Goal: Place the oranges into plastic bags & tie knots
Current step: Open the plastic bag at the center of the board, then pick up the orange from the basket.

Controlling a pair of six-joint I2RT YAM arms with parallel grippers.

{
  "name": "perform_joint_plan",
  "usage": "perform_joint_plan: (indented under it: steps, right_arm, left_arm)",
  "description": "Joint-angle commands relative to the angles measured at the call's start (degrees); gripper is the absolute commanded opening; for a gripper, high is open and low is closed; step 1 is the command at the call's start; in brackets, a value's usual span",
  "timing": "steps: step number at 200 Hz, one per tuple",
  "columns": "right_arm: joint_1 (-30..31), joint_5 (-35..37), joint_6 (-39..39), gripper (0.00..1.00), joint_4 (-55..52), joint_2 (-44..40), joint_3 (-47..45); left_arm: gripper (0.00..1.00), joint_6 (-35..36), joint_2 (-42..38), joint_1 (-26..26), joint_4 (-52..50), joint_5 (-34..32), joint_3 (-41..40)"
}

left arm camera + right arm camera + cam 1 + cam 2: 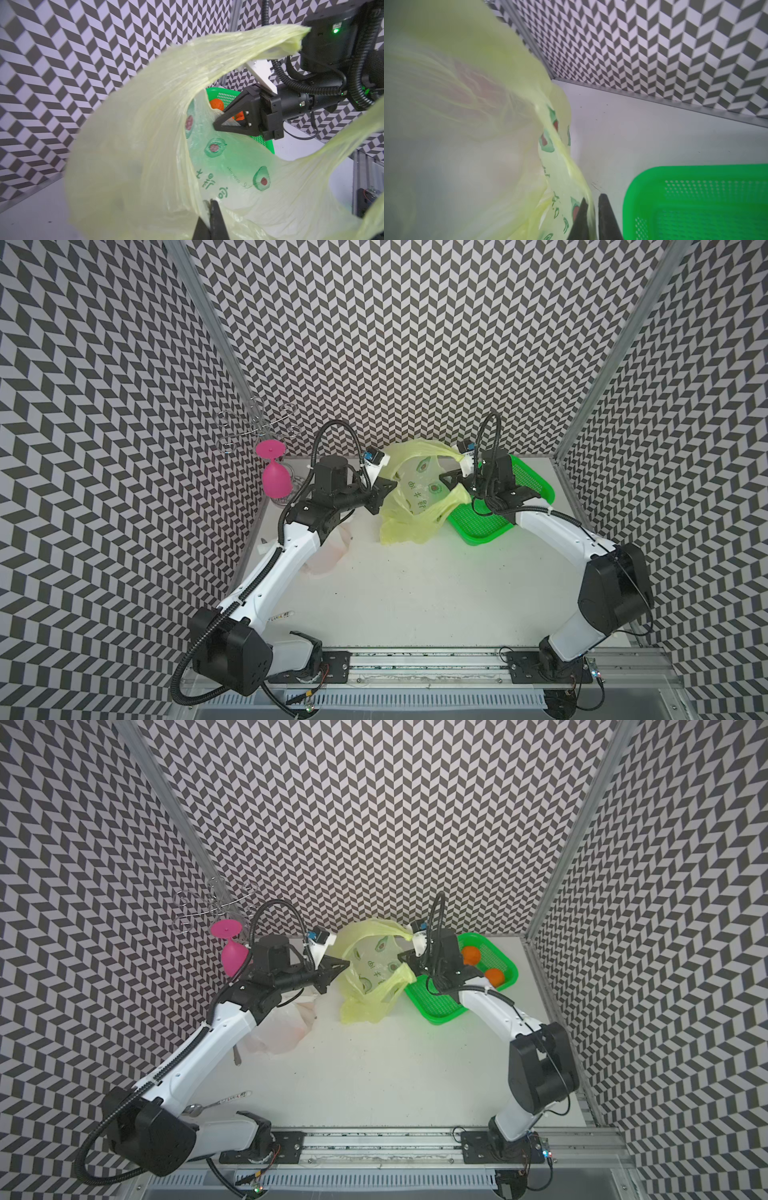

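The yellow-green avocado-print plastic bag [415, 506] [370, 986] hangs opened between my two grippers at the back of the table. My left gripper [390, 486] [209, 202] is shut on the bag's rim on its left side. My right gripper [401, 957] [591, 199] is starting to open at the opposite rim, thin film [467, 124] between its narrow jaws. Two oranges [471, 955] [493, 977] lie in the green basket [440, 1006]; both show past the bag in the left wrist view. A second, pale translucent bag [282, 1027] lies under my left arm, an orange tint showing through. No knots show.
A pink wine glass [274, 477] hangs upside down on a wire rack [257, 427] at the back left. A spoon [216, 1104] lies near the left arm's base. The basket rim [643, 176] sits just right of my right gripper. Patterned walls close three sides.
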Motion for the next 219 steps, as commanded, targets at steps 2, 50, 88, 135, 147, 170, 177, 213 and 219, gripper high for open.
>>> perform_joint_plan:
  steps: [2, 50, 88, 135, 147, 170, 177, 213, 219]
  right_arm:
    - [-1.39, 0.4, -0.83, 0.17, -0.15, 0.08, 0.05]
    - [-4.24, -17.86, -14.52, 0.54, -10.41, -1.94, 3.5]
    - [-7.88, -21.03, -25.33, 0.85, -19.75, -9.71, 2.84]
    - [-16.06, -2.0, -24.0, 0.9, -10.07, -9.9, -1.75]
    - [-16.04, 6.14, -25.54, 0.91, -8.43, -6.72, -0.42]
    - [-16.14, 15.4, -28.29, 0.92, -5.89, 0.17, 2.7]
    - [-16.14, 16.84, -28.77, 0.92, -5.83, 2.4, 3.97]
    - [-16.12, 20.83, -30.31, 0.93, -11.14, 13.46, 11.61]
    - [-16.12, 21.6, -30.65, 0.94, -12.81, 15.42, 13.41]
  left_arm:
    - [0.0, 4.61, 0.2, 1.55, -5.26, -0.95, 3.61]
    - [0.0, 5.49, 3.92, 2.09, -9.71, -1.49, 7.9]
    - [0.0, 3.04, 5.59, 2.17, -9.45, -6.37, 9.85]
    - [0.0, 1.39, 6.21, 2.22, -8.18, -6.69, 9.6]
    - [0.0, 0.93, 6.21, 2.17, -7.87, -6.4, 9.27]
    - [0.0, 0.17, 6.24, 2.17, -7.56, -5.43, 8.91]
    - [0.0, -0.04, 6.09, 2.17, -7.32, -5.16, 8.65]
    - [0.0, -0.65, 5.34, 2.19, -5.54, -3.89, 6.78]
    - [0.0, -0.65, 5.43, 2.17, -5.57, -3.71, 6.75]
